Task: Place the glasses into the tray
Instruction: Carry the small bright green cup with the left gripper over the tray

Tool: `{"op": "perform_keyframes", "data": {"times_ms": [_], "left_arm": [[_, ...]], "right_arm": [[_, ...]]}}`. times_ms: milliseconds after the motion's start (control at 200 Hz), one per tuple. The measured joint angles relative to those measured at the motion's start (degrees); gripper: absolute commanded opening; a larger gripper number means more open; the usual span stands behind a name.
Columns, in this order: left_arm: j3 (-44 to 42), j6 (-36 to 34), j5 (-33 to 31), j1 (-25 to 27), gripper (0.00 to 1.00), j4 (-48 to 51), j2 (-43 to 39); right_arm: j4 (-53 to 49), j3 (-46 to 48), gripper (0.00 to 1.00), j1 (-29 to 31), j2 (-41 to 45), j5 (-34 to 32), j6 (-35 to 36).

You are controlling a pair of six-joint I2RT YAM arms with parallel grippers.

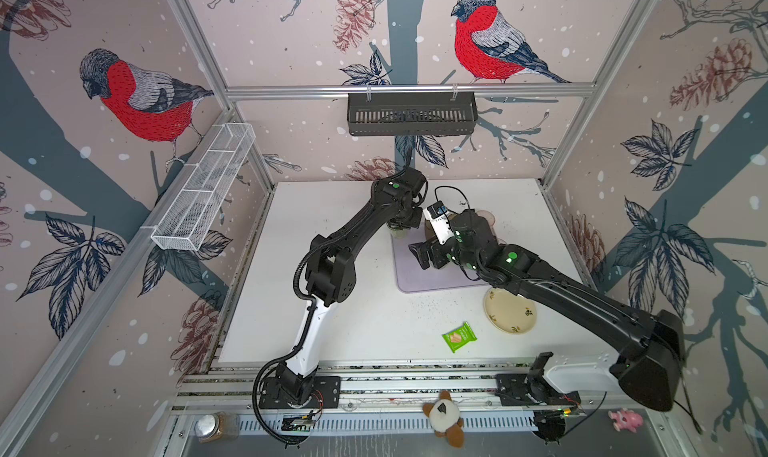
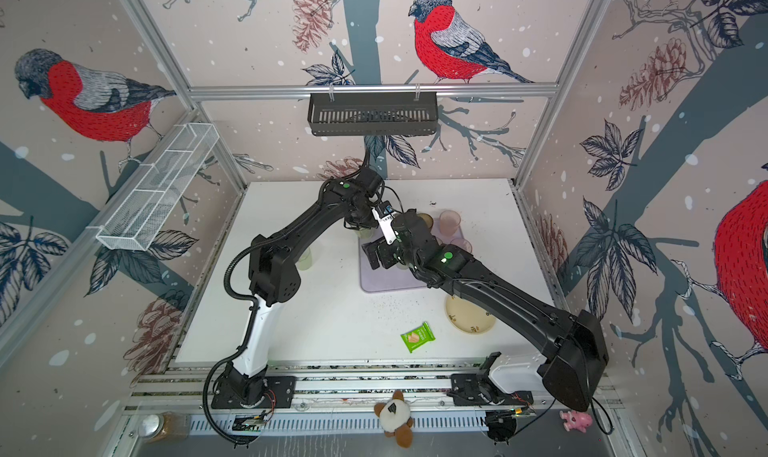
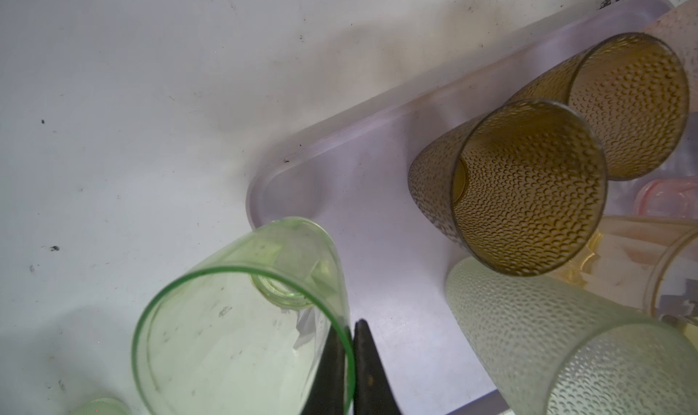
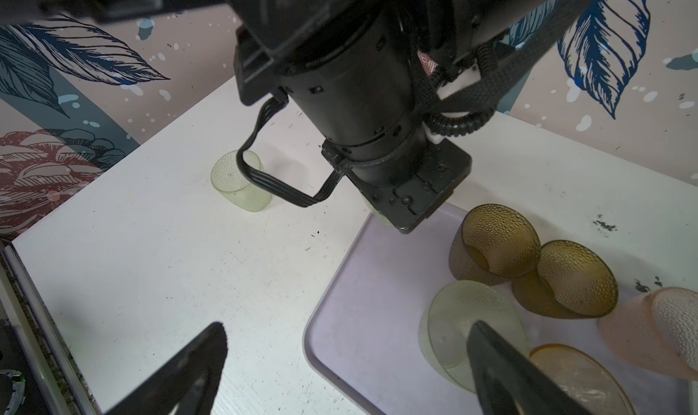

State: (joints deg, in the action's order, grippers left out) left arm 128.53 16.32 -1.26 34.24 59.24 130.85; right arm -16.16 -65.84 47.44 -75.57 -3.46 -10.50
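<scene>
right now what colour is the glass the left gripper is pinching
The glass is translucent pale green; left wrist view shows it best.

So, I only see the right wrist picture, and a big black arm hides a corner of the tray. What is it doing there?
Observer: The left gripper is shut on the rim of a smooth green tumbler, one finger inside, one outside.
Visitor: Is it in the tray?
Observer: Its base is at a corner of the lilac tray; whether it touches, I cannot tell.
Visitor: Anything else lying about?
Observer: A green snack packet lies on the white table, nearer the arms' bases than the tray.
</scene>
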Motion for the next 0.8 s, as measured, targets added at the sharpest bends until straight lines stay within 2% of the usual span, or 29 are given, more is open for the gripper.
{"op": "perform_keyframes", "data": {"times_ms": [795], "left_arm": [[0.57,0.17,1.16,-0.02,0.02,-0.72,2.23]], "right_arm": [[-0.04,-0.74,0.99,-1.01,-0.63,0.0,0.15]]}}
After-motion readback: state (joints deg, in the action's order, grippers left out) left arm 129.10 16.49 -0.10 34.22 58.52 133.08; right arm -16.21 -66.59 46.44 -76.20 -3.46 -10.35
